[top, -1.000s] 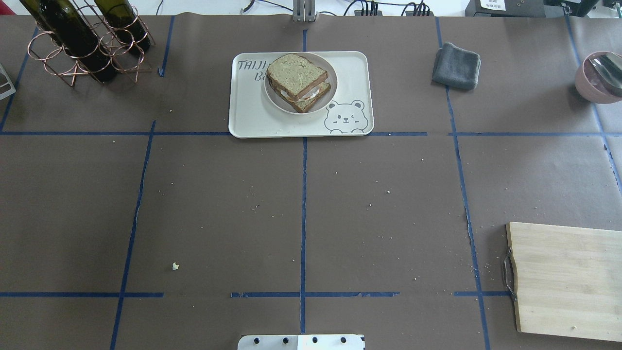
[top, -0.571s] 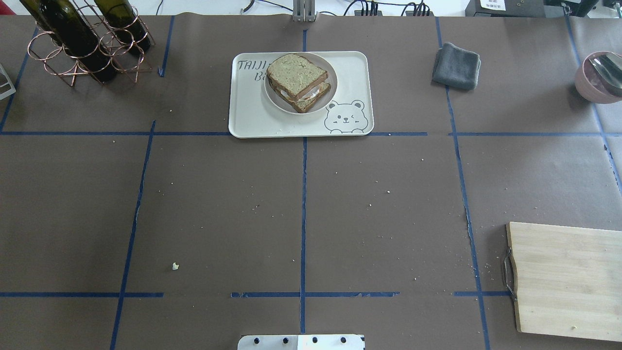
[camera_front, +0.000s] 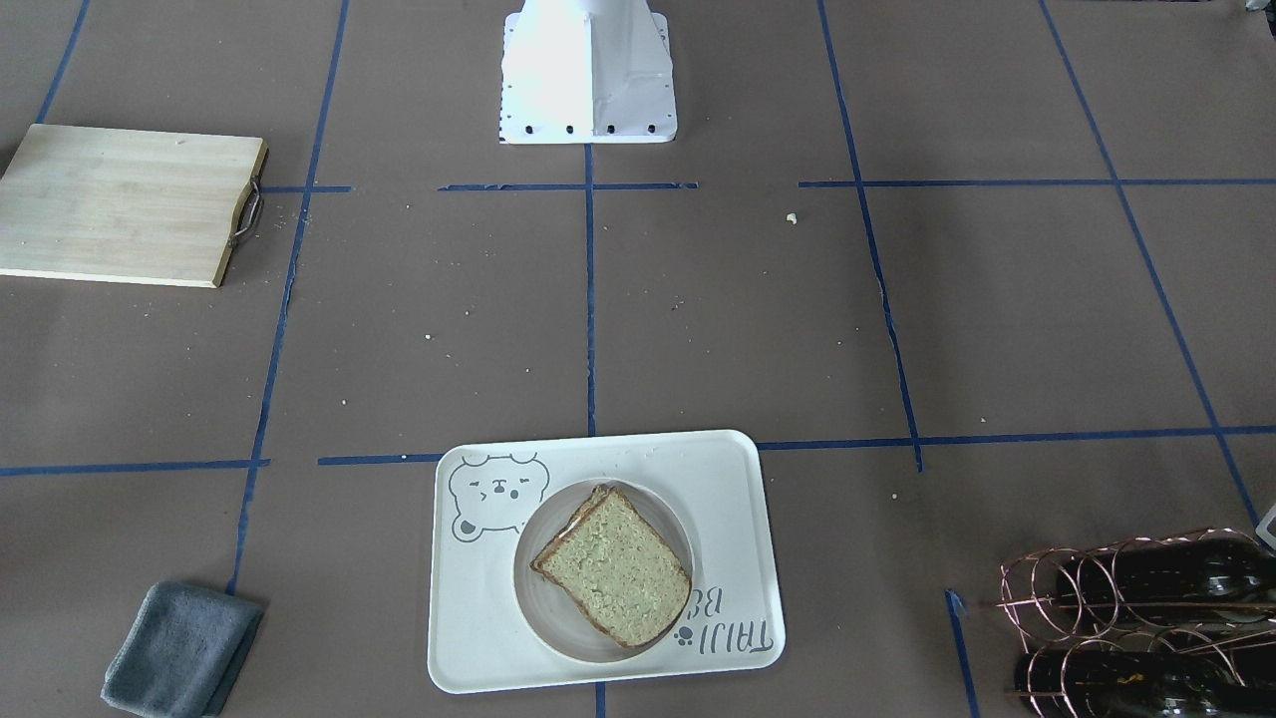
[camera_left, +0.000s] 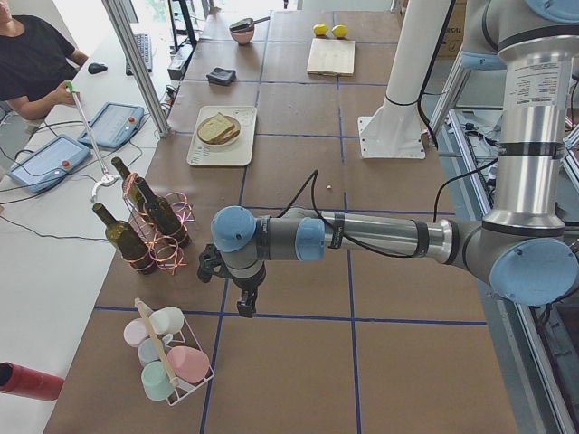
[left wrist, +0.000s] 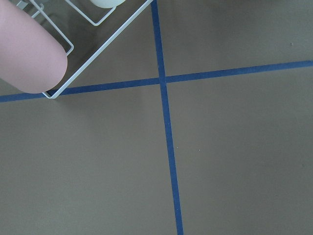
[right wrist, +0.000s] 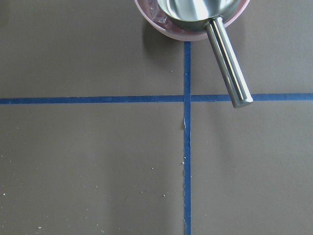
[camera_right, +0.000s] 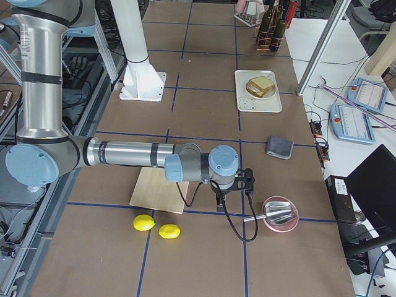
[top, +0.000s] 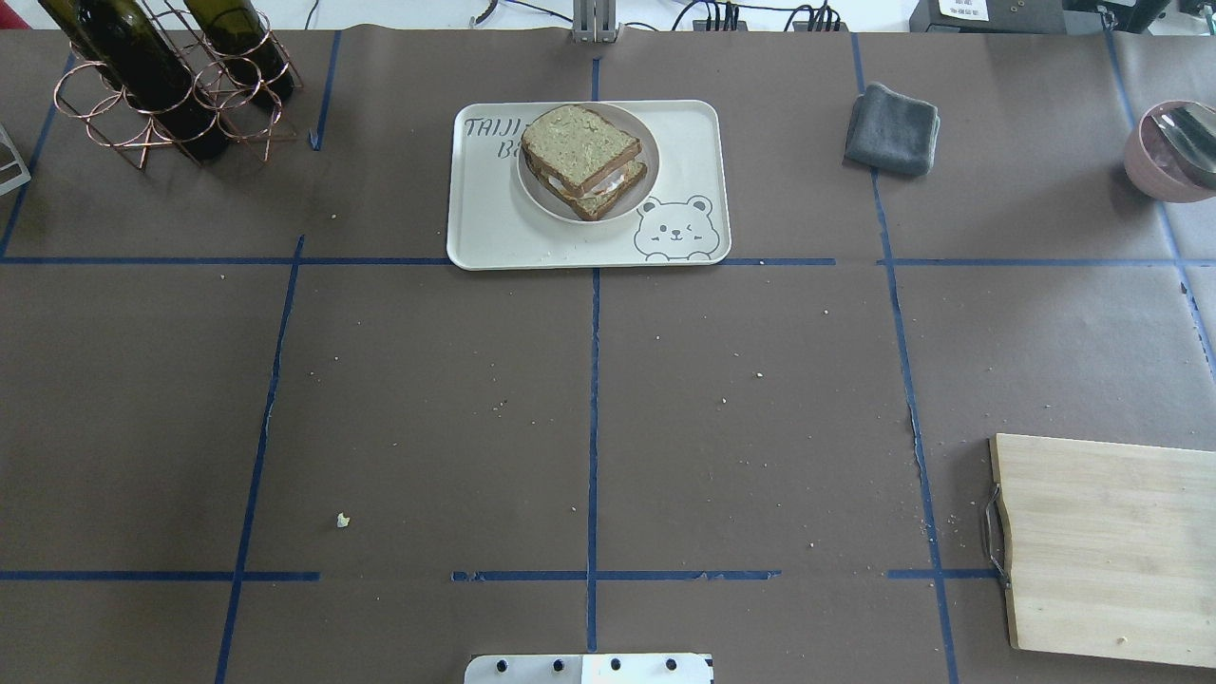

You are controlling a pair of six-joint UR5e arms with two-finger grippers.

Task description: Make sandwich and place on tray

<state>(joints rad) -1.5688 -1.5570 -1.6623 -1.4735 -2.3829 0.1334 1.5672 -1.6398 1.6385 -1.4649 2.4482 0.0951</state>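
The sandwich [top: 581, 152] is stacked, two tan bread slices with white egg showing between them. It sits on a small round plate [top: 537, 198] on the cream bear tray [top: 494, 233] at the table's far middle. It also shows in the front view [camera_front: 616, 563] on the tray [camera_front: 728, 479]. My left gripper [camera_left: 246, 306] shows only in the left side view, far off near the cup rack. My right gripper [camera_right: 221, 197] shows only in the right side view, near the pink bowl. I cannot tell whether either is open or shut.
A wooden cutting board [top: 1111, 541] lies at the near right. A grey cloth [top: 893, 128] lies right of the tray. A copper wine rack [top: 161, 85] stands at the far left. A pink bowl [top: 1173, 152] holds a metal scoop. Two lemons [camera_right: 154, 226] lie by the board.
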